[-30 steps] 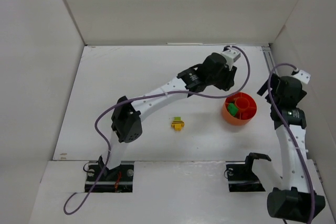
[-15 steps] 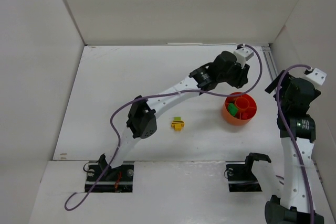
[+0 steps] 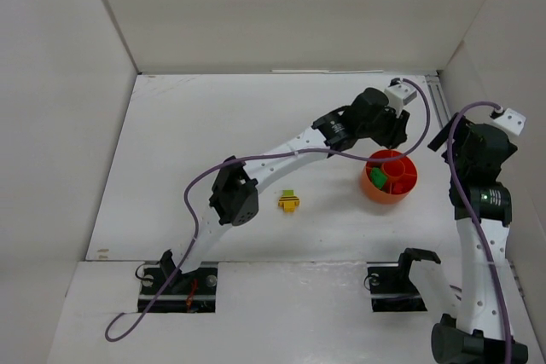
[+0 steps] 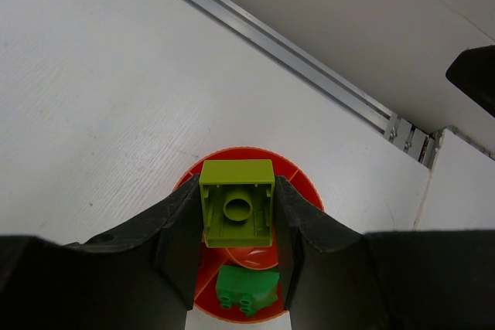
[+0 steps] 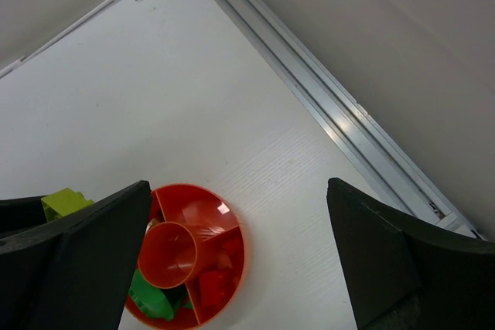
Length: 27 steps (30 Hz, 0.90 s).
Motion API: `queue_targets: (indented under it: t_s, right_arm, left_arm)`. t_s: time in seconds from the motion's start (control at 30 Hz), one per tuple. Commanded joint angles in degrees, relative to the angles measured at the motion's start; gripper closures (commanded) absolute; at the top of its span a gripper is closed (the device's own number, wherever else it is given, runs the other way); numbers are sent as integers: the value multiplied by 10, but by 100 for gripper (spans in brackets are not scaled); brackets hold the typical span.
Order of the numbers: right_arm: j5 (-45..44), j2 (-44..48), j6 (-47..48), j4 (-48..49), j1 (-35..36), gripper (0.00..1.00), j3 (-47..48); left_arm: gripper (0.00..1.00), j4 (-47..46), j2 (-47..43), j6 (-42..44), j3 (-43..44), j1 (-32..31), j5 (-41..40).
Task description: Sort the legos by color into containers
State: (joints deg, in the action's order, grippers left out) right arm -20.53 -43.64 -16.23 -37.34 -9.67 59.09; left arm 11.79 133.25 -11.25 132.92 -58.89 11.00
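Observation:
The round orange-red bowl [image 3: 392, 177] stands at the right of the table. It holds a green brick [image 4: 247, 289] and red pieces [image 5: 218, 284] in separate compartments. My left gripper [image 4: 237, 218] is shut on a lime brick [image 4: 237, 202], held hollow side up well above the bowl's rim [image 4: 303, 183]. The lime brick also shows in the right wrist view [image 5: 64, 202]. My right gripper [image 5: 236, 260] is open and empty, above the table to the right of the bowl [image 5: 193, 260]. A yellow brick with a green piece behind it [image 3: 289, 202] lies at the table's middle.
White walls close the table at the back and both sides. A metal rail [image 5: 332, 113] runs along the right wall's foot. A purple cable [image 3: 281, 156] loops along the left arm. A black bracket [image 3: 414, 259] stands near the right arm's base.
My left gripper has moved right to the bowl with the lime brick. My right arm has risen a little, beside the bowl.

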Motion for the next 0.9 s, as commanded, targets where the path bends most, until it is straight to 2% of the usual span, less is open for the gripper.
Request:
queue_targets:
  t_s: [0.0,0.23,0.43,0.53,0.8,0.87]
  right_arm:
    - [8,8,6,18,4,0,3]
    - [8,31,11,30,4,0,-2]
    - [128,57,66,89,4,0,-14]
    - [153,57,82,97,9,0,-14]
    - [197,80,95,126,26,0,-25]
    - [197,80,100,119,32,0,-20]
  left_arm:
    - [82,-16,-4,-7,12,-3,10]
    - [82,-5,-16,-18,-8,-3,21]
    - [83,-5,-16,-19,-20,-3,27]
    - [83,-11,-21,-19,-20,-3,27]
    - [83,-41,-33,3,-36,-3,-70]
    - [83,-41,-20,11,-15,-3,-91]
